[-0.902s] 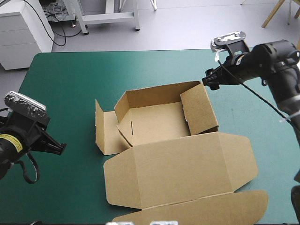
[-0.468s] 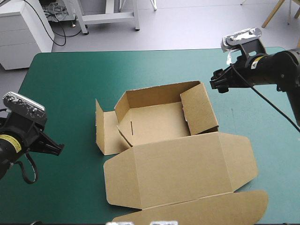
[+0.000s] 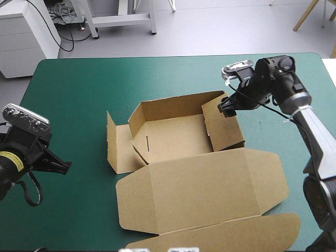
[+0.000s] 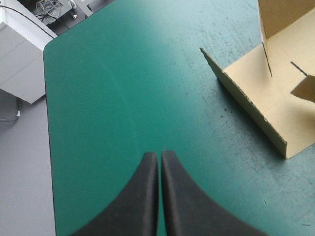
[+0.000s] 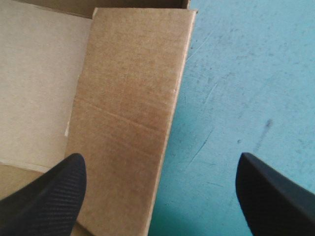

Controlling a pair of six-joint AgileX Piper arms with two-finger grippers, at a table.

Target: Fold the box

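Observation:
The brown box [image 3: 173, 136] lies in the middle of the table as an open tray. Its back wall and right wall [image 3: 223, 123] are raised, a left flap [image 3: 111, 142] stands upright, and the lid [image 3: 205, 189] lies flat toward the front. My right gripper [image 3: 227, 105] hovers open over the far end of the right wall. In the right wrist view that wall panel [image 5: 128, 113] runs between the spread fingers [image 5: 54, 196] of my right gripper [image 5: 158, 164]. My left gripper [image 3: 65, 167] [image 4: 160, 156] is shut and empty, out to the left of the left flap [image 4: 256, 103].
The lid's rounded tuck flap [image 3: 236, 231] reaches the table's front edge. The teal-green cover [image 3: 79, 94] stretches between my left gripper and the box. The table's left edge [image 4: 47, 123] runs close beside the left gripper.
The right arm first drew away to the right, then swung in and down over the box's right wall. The left arm barely shifted. The box has not moved.

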